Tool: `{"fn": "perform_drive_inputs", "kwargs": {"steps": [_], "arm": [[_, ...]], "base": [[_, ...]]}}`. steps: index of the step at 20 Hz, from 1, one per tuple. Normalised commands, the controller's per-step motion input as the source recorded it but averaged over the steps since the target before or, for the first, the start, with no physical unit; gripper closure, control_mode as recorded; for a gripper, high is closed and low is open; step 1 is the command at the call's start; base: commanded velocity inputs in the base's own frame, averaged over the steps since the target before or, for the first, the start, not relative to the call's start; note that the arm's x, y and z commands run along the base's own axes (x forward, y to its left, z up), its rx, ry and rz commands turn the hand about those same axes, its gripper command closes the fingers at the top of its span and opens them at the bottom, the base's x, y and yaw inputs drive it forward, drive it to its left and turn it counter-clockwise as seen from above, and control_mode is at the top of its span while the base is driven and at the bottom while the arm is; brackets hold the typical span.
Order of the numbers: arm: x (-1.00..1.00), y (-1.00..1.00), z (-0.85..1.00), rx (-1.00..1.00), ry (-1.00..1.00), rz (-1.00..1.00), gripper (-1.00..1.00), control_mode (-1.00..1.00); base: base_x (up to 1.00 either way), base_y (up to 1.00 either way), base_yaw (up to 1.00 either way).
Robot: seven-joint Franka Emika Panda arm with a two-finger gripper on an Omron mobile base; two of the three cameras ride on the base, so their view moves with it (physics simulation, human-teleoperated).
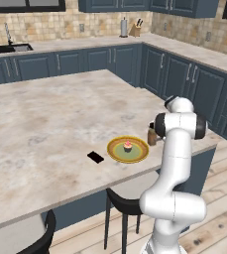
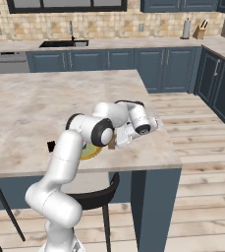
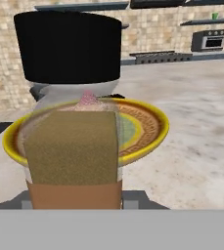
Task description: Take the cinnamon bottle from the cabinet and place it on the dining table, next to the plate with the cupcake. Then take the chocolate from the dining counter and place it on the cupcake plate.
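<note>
The cinnamon bottle (image 1: 151, 135), clear with brown contents and a black cap, stands upright on the dining table (image 1: 45, 114) just right of the yellow-olive plate (image 1: 114, 149). The pink-frosted cupcake (image 1: 128, 146) sits in the plate's middle. My gripper (image 3: 77, 197) is low at the bottle's base, with the bottle (image 3: 72, 146) close between the fingers; it looks shut on it. From the right base view the hand (image 2: 121, 138) reaches down to the bottle (image 2: 112, 143) beside the plate (image 2: 92, 151). The black chocolate bar (image 1: 95, 157) lies flat on the stone left of the plate.
Two dark stools (image 1: 122, 206) stand under the table's near edge. Slate-blue wall shelves (image 3: 84, 6) and a green cup (image 3: 214, 15) show far behind in the hand view. Dark blue cabinets (image 1: 184, 79) and a sink counter (image 2: 65, 44) line the walls.
</note>
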Motion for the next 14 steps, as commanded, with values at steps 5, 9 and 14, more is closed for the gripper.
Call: {"fn": "perform_drive_inputs", "kwargs": {"steps": [5, 9, 14], "arm": [[0.21, 0.00, -0.33, -0.02, -0.12, 0.00, 1.00, -1.00], [0.11, 0.00, -0.38, -0.01, -0.18, 0.00, 1.00, -1.00], [0.12, 0.00, -0.40, -0.01, -0.15, 0.00, -1.00, -1.00]], "base": [[0.00, 0.00, 0.00], [0.00, 0.00, 0.00], [0.00, 0.00, 0.00]]}}
